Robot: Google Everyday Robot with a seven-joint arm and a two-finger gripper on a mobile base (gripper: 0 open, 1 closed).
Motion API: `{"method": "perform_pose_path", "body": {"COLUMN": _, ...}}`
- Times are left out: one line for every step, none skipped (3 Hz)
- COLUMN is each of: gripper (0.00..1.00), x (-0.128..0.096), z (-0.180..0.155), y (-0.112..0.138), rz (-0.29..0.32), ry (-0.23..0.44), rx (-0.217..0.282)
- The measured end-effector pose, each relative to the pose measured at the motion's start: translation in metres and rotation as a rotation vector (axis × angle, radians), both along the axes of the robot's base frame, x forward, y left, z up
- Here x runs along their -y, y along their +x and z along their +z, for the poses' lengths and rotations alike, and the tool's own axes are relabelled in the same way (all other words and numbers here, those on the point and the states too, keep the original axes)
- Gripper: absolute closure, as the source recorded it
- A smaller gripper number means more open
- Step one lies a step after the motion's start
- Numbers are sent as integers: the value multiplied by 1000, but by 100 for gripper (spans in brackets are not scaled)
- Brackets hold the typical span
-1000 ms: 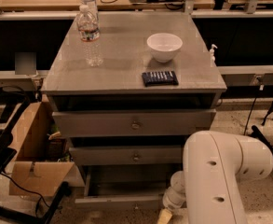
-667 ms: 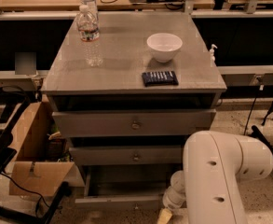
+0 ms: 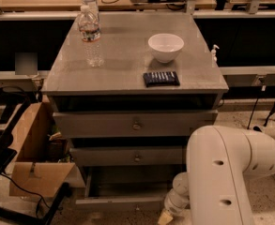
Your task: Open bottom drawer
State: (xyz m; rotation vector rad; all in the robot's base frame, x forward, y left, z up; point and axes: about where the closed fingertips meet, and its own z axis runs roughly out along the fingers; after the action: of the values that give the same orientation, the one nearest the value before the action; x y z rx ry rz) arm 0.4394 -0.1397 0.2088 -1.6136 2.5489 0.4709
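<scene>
The grey cabinet (image 3: pixel 137 81) has three drawers stacked under its top. The bottom drawer (image 3: pixel 120 203) is the lowest and slimmest; it stands pulled out towards me, with its grey tray interior (image 3: pixel 127 184) showing. Its knob shows faintly. The upper drawer (image 3: pixel 136 124) and the middle drawer (image 3: pixel 137 156) each show a small round knob. My white arm (image 3: pixel 231 172) fills the lower right. My gripper (image 3: pixel 167 215) hangs at the bottom edge of the camera view, by the right end of the bottom drawer's front, mostly cut off.
On the cabinet top stand two plastic water bottles (image 3: pixel 91 32), a white bowl (image 3: pixel 165 47) and a dark flat packet (image 3: pixel 161 78). An open cardboard box (image 3: pixel 34 158) sits on the floor at the left, with black cables and a stand beside it. Benches run behind.
</scene>
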Motion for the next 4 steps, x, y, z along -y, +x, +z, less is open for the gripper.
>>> {"method": "perform_pose_path", "body": {"gripper": 64, "x": -3, "z": 12, "y": -16, "rz": -15, "ry": -4, "rx": -32}}
{"method": "perform_pose_path", "body": {"gripper": 52, "x": -5, "z": 13, "y": -23, "rz": -18, "ry": -11, "rx": -70}}
{"method": "perform_pose_path", "body": {"gripper": 29, "x": -5, "z": 14, "y": -22, "rz": -16, "ry": -6, "rx": -47}}
{"method": "perform_pose_path", "body": {"gripper": 6, "x": -2, "z": 33, "y": -9, "rz": 73, "ry": -49, "rx": 61}}
